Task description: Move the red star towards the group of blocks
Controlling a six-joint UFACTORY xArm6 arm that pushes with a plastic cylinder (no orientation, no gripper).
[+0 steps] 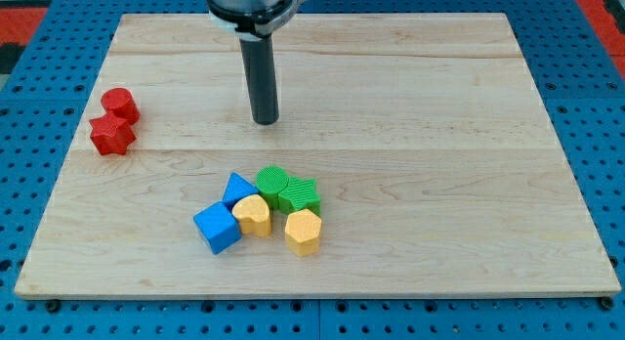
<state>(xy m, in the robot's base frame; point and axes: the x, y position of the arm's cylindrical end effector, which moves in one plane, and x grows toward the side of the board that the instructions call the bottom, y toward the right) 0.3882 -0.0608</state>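
At the view's left edge the red star touches a red block; my tip stands well apart, no pincer fitted, above the group

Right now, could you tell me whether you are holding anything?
Nothing is held: my tip stands free on the board, apart from the red star.

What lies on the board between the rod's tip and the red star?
Nothing: in the camera view, only bare wood separates my tip from the red star. The red cylinder sits just above that line.
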